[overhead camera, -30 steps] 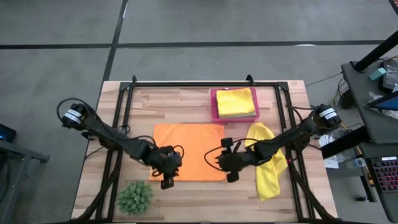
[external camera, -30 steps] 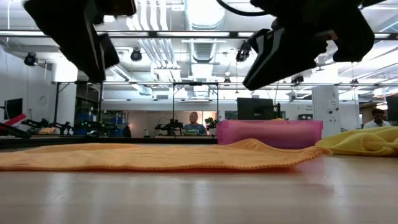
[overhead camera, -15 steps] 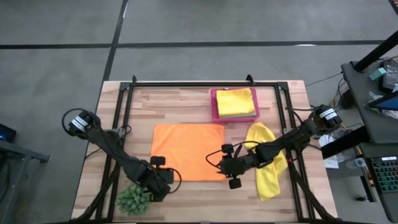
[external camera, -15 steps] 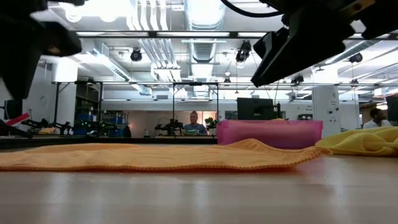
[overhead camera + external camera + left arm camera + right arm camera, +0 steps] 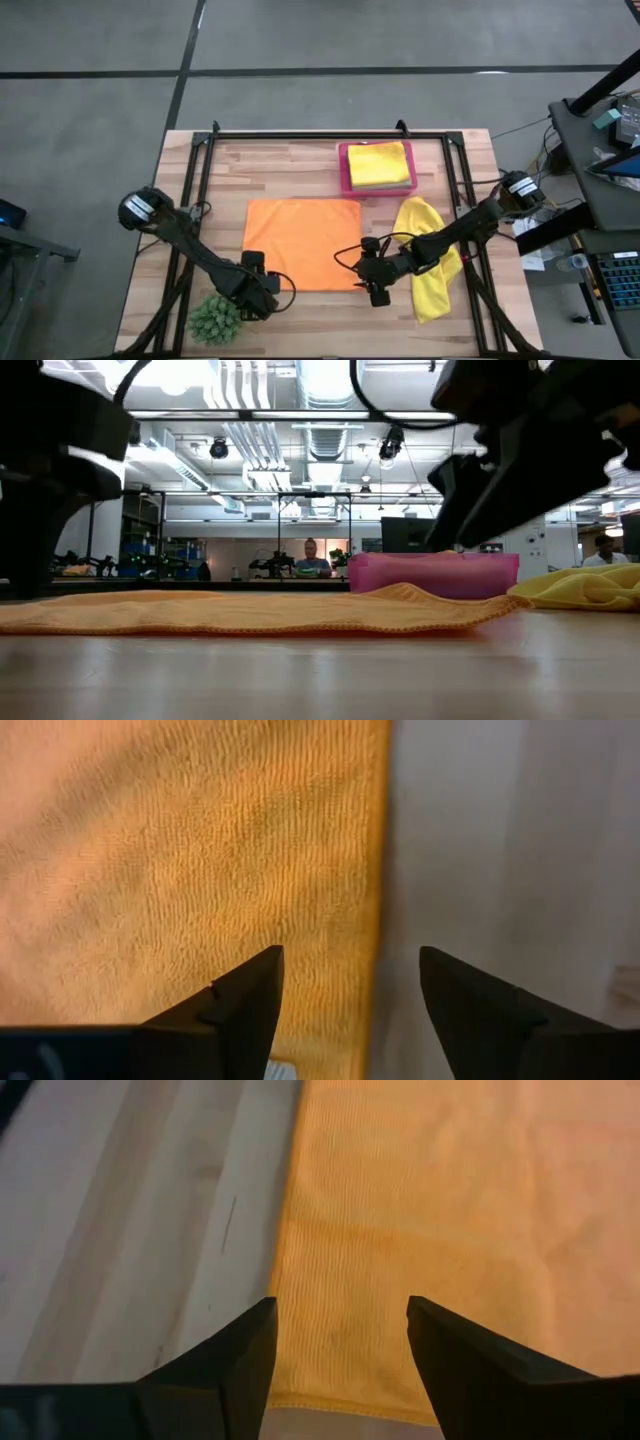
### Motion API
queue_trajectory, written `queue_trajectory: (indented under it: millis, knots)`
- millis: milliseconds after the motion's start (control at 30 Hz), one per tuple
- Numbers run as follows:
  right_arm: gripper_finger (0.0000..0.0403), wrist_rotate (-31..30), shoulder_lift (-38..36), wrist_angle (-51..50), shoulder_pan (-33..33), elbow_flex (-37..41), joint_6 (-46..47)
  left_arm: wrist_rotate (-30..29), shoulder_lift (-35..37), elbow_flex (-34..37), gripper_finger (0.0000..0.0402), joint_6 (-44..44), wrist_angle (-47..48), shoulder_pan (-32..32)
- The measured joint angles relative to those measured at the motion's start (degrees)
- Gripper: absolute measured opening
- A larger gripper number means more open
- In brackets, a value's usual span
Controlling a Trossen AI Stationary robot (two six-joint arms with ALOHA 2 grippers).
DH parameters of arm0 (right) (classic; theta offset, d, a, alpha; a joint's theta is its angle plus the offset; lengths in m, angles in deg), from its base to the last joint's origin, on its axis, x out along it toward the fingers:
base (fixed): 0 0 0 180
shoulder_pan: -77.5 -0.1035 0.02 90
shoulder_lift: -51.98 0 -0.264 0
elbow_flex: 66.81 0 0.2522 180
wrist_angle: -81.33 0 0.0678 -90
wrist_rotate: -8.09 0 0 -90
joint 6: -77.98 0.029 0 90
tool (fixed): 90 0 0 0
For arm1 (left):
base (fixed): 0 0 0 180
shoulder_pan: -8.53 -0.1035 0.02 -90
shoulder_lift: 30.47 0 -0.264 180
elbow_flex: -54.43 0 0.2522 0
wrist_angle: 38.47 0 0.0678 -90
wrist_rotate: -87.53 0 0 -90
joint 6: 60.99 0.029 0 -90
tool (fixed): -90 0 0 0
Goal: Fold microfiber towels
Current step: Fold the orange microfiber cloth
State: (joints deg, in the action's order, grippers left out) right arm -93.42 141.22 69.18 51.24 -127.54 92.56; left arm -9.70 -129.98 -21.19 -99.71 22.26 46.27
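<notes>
Rigid pink rectangular tray [image 5: 344, 168] sits at the far edge of the wooden slat table [image 5: 300, 160], right of centre. It holds one folded yellow microfiber towel [image 5: 378, 163], lying flat inside the rim.

Orange microfiber towel [image 5: 303, 243] is spread flat in a single layer mid-table, roughly square, with slight ripples along its near hem in the low view. Its far right corner is just beside the tray. A second yellow microfiber towel [image 5: 432, 262] lies crumpled to the right of it, stretching toward the near edge.

Left gripper [image 5: 262, 297] is at the orange towel's near left corner, fingers [image 5: 240, 995] apart and straddling the towel's near hem, nothing clamped. Small spiky green plant ball [image 5: 215, 318] sits just beside it, at the near table edge.

Right gripper [image 5: 372, 283] is at the near right corner, fingers [image 5: 235, 1348] apart over the hem, nothing clamped. The right arm crosses over the crumpled yellow towel.

Bare wood shows left of the orange towel and along the far edge left of the tray.
</notes>
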Motion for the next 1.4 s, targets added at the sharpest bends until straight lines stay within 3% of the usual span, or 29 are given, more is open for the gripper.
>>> queue_trajectory:
  millis: [367, 667, 833, 1100, 1200, 1400]
  knots:
    - [0.0215, 5.5, 6.1, 5.8, 0.0, 0.4, 2.5, 2.2, -3.9, -0.2, 0.0218, 0.1, 0.1, -1.8]
    - [0.0199, 5.9, 8.1, 6.1, 0.4, 1.3, 4.4, 1.5, -3.7, 0.1, 0.0214, 0.1, 0.1, -2.2]
    - [0.014, 6.0, 9.0, 6.8, 0.4, 1.3, 4.7, 0.8, -3.7, 0.4, 0.017, 0.0, 0.1, -2.5]
    - [0.0018, 7.4, 8.9, 6.7, 0.4, 1.3, 3.4, -0.1, -3.7, 1.5, 0.0049, 0.0, 0.3, -2.5]
    - [0.0013, 7.3, 7.9, 5.9, 0.4, 1.5, 2.1, -0.5, -3.4, 1.6, 0.0009, 0.2, 0.6, -2.7]
    - [0.0009, 4.0, 3.3, -0.6, 0.4, 1.6, 0.0, 0.6, -0.8, 0.6, 0.0003, 1.8, 1.8, -2.9]
